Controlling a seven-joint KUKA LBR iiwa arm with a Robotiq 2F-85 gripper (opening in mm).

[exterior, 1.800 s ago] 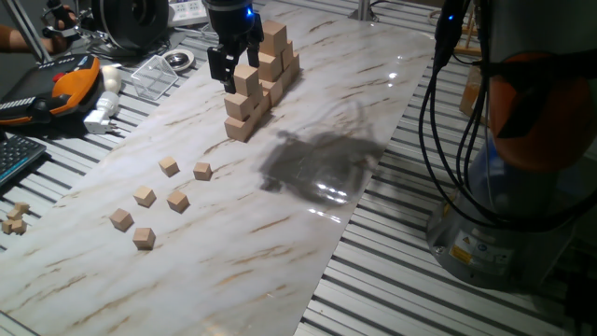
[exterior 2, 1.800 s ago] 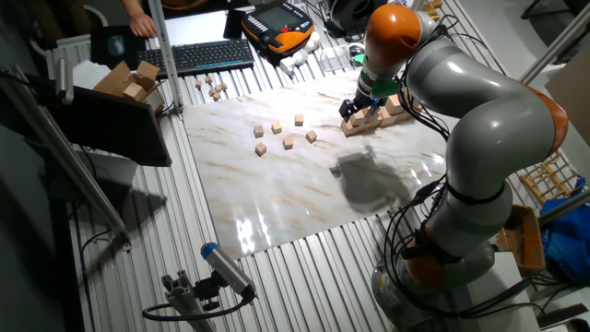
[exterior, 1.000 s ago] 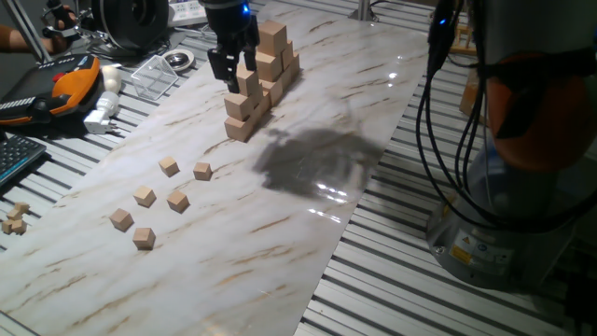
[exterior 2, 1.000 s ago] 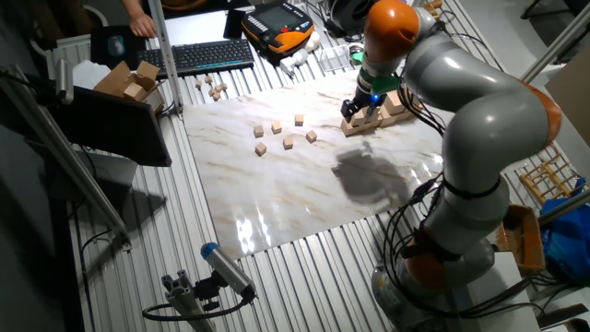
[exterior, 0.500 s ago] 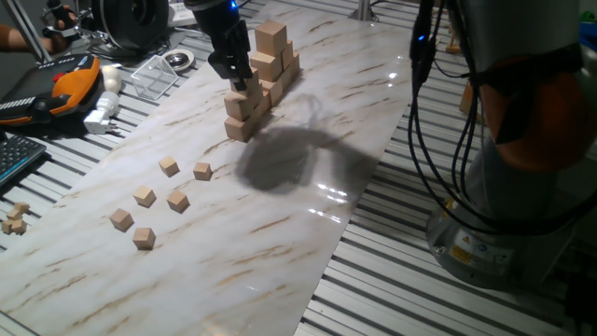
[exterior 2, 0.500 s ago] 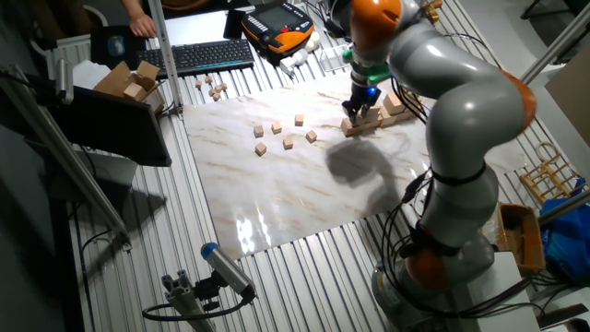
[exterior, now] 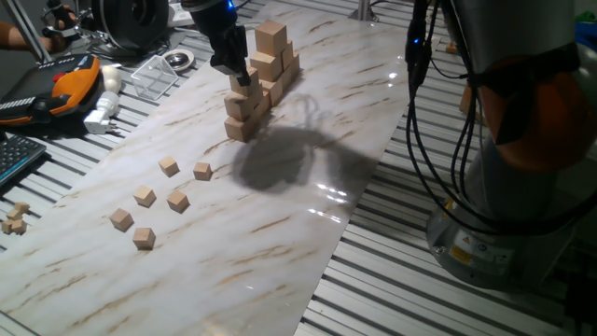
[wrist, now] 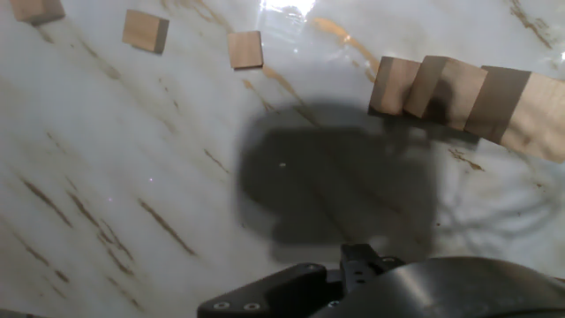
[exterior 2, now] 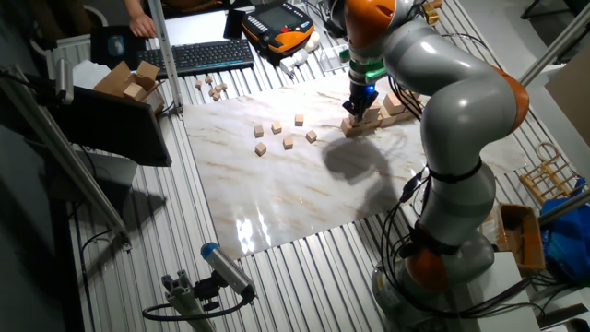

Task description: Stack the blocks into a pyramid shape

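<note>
Several small light-wood blocks lie loose on the marble board, among them one at the cluster's far end (exterior: 168,166), one beside it (exterior: 202,171) and the nearest one (exterior: 143,238). The other fixed view shows the same cluster (exterior 2: 289,142). In the hand view three of them sit along the top edge (wrist: 245,49). None rests on another, and no pyramid shape shows. My gripper (exterior: 235,73) (exterior 2: 358,103) hangs well away from the small blocks, right against the left side of the tall stack. Its fingers show dark at the bottom of the hand view, but I cannot make out their gap.
A staircase stack of larger pale cubes (exterior: 263,70) (exterior 2: 376,114) (wrist: 446,88) stands at the board's far end. An orange pendant (exterior: 70,84), a clear tray (exterior: 157,75) and a keyboard (exterior 2: 198,57) lie beyond the board. Tiny cubes (exterior: 14,219) sit off its left edge.
The arm has swung left and its shadow slid left across the marble. My gripper turned beside the big stack. The small blocks have not moved.
</note>
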